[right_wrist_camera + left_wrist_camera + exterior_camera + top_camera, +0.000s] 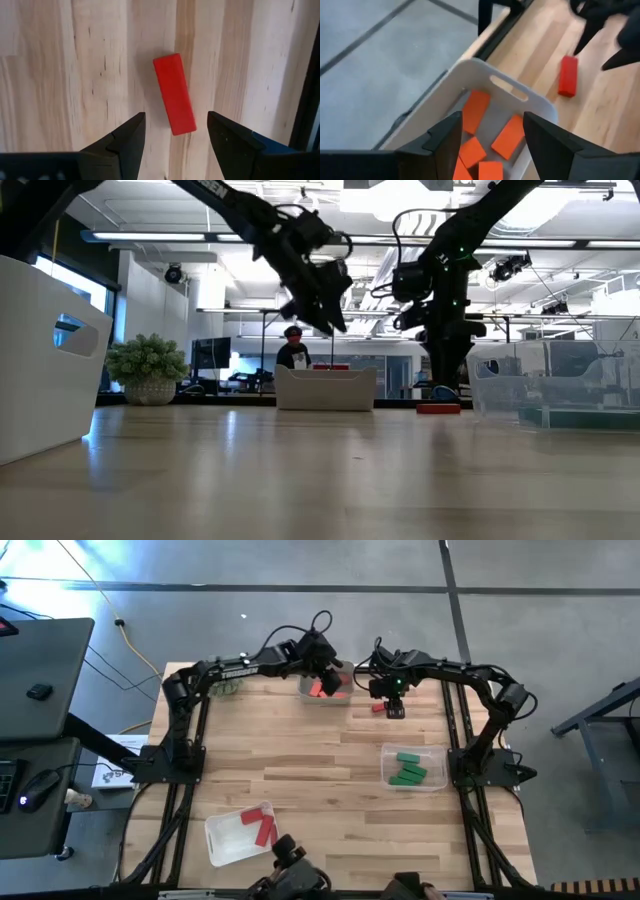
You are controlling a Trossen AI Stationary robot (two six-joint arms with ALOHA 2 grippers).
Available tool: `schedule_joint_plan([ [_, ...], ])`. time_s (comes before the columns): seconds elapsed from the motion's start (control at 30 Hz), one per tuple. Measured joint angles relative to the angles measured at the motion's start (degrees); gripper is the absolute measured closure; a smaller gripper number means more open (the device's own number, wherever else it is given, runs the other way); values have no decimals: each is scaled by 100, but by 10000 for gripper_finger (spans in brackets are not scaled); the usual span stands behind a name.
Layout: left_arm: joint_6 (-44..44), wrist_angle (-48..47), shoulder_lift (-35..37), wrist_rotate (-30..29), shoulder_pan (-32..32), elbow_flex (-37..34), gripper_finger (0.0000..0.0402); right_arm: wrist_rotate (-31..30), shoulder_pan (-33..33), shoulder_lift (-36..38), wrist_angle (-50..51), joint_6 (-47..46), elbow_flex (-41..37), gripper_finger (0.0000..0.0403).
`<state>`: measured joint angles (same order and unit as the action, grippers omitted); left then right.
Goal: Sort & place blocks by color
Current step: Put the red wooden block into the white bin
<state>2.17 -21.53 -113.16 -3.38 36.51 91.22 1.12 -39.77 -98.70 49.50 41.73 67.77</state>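
Observation:
A red block [174, 94] lies flat on the wooden table near its far edge; it also shows in the left wrist view [568, 75] and the low view [438, 408]. My right gripper [175, 131] is open just above it, one finger on either side, touching nothing. My left gripper [492, 135] is open and empty above a white tray [520, 102] that holds several orange-coral blocks [475, 111]. Green blocks [408, 770] lie in a clear tray at the right, red blocks [260, 824] in a white tray at the near left.
The orange tray [325, 690] stands at the table's far edge, close to the left of the lone red block. A spiky green plant ball [147, 360] sits at the far left. The table's middle [300, 760] is bare wood.

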Motion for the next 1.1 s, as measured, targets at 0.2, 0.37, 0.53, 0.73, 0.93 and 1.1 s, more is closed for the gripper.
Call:
schedule_joint_plan([
  [0.2, -285, -144, 628, 38, -1, 0, 202, 86, -8, -101, -119, 401, 0, 200],
  [0.37, -288, -539, 1343, 131, -55, 2, 202, 14, -75, -428, -131, 499, 0, 200],
  [0.53, -284, -1215, 2000, 142, -146, 2, 202, -503, -78, -699, -352, 544, 0, 201],
  [0.73, -158, -1893, 2394, 127, -325, 2, 202, -419, -111, -977, -276, 634, 2, 201],
  [0.93, -80, -2467, 2418, 119, -526, 2, 202, -436, -116, -1060, -237, 479, 22, 216],
  [1.1, -68, -2546, 2382, 103, -661, 0, 202, -400, -114, -1060, -184, 425, 20, 281],
])
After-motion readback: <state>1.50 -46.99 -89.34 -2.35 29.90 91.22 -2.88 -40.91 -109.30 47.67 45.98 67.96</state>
